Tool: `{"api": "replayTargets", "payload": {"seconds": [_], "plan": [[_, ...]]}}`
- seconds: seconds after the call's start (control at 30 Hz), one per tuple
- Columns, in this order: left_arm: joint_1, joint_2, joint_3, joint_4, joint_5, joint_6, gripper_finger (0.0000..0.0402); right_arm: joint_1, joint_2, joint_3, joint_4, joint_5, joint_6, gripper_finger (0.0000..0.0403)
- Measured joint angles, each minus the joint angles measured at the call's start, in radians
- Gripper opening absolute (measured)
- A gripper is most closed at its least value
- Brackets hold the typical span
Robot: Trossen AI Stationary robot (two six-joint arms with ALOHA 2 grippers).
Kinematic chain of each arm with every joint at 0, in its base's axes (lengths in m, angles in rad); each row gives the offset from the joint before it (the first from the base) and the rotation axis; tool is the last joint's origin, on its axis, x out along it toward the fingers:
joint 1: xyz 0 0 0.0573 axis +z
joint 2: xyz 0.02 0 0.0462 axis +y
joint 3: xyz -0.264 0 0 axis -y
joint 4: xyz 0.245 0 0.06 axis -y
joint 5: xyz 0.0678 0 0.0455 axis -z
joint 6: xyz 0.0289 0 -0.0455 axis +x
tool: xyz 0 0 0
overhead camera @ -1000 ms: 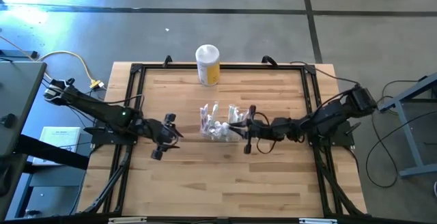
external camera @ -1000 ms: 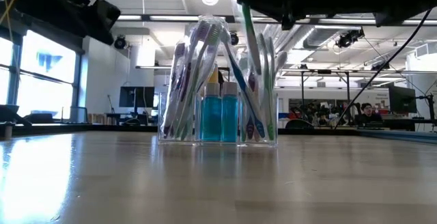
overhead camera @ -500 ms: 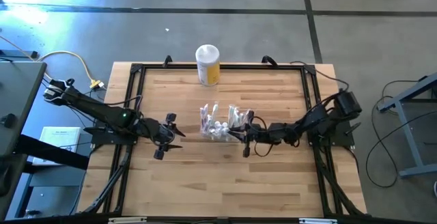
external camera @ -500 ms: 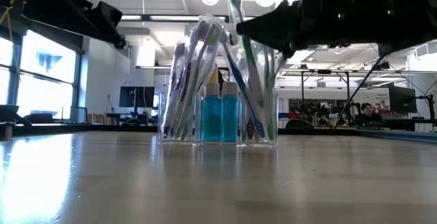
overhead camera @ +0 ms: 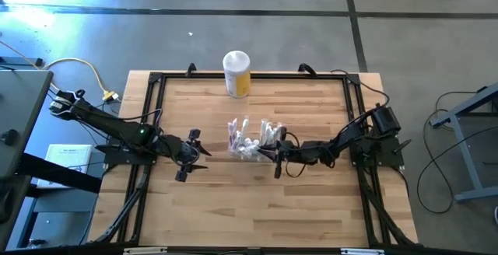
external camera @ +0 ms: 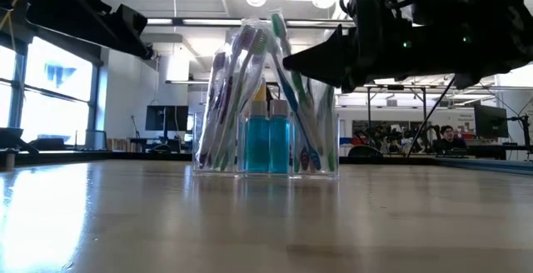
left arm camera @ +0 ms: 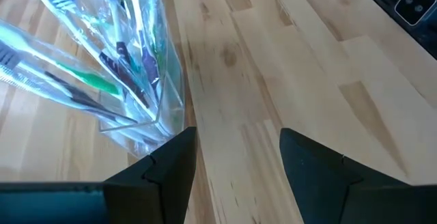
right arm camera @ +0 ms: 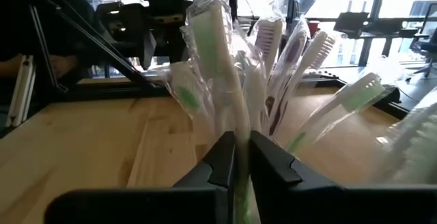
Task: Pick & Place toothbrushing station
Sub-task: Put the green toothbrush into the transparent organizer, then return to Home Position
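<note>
A clear plastic toothbrushing station (overhead camera: 250,139) stands near the middle of a wooden counter (overhead camera: 233,208), packed with wrapped toothbrushes (external camera: 250,73) and two small blue bottles (external camera: 268,144). The right hand (overhead camera: 272,153) reaches in at the station's right side, its fingers pinched closed on a green-handled toothbrush (right arm camera: 217,67) standing in the holder. The left hand (overhead camera: 199,149) hangs just left of the station, fingers spread open, holding nothing. A yellow canister (overhead camera: 236,74) with a white lid stands at the counter's far edge.
</note>
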Motion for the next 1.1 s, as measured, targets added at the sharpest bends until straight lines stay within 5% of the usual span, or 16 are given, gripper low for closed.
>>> {"api": "replayTargets", "payload": {"seconds": [0.57, 0.8, 1.1], "plan": [[0.000, 0.000, 0.000, 0.000, -0.002, -0.180, 0.0203, 0.035, -0.061, -0.001, -0.143, 0.003, 0.027, 0.0135], [0.000, 0.000, 0.000, 0.000, -0.002, -0.180, 0.0203, 0.096, -0.176, -0.001, -0.287, 0.183, -0.034, 0.0223], [0.000, 0.000, 0.000, -0.011, -0.001, -0.217, 0.0203, 0.139, -0.287, -0.001, -0.373, 0.188, -0.038, 0.0271]]}}
